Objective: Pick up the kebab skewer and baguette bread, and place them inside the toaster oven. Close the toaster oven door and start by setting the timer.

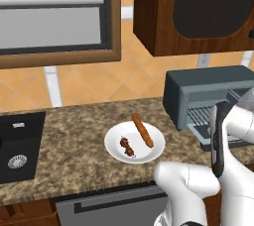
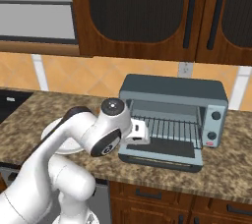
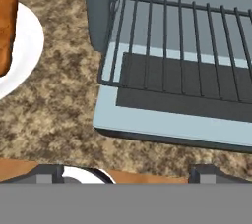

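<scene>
Kebab skewer (image 1: 127,146) and baguette bread (image 1: 142,130) both on white plate (image 1: 115,143), side by side, apart. From my hand cam: baguette (image 3: 7,21) far left of fingertips (image 3: 47,173), toaster oven (image 3: 197,61) straight ahead, toaster oven door (image 3: 167,122) dropped flat on counter (image 3: 54,115), wire rack (image 3: 167,46) bare. Fingers spread wide, holding nothing.

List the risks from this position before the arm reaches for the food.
1. The open blue-grey toaster oven door lies flat over the counter, so a low swing could strike it.
2. The slim orange-brown baguette overhangs the white plate and may roll off if nudged.
3. The small dark kebab skewer lies close beside it, so the fingers might bump both.
</scene>
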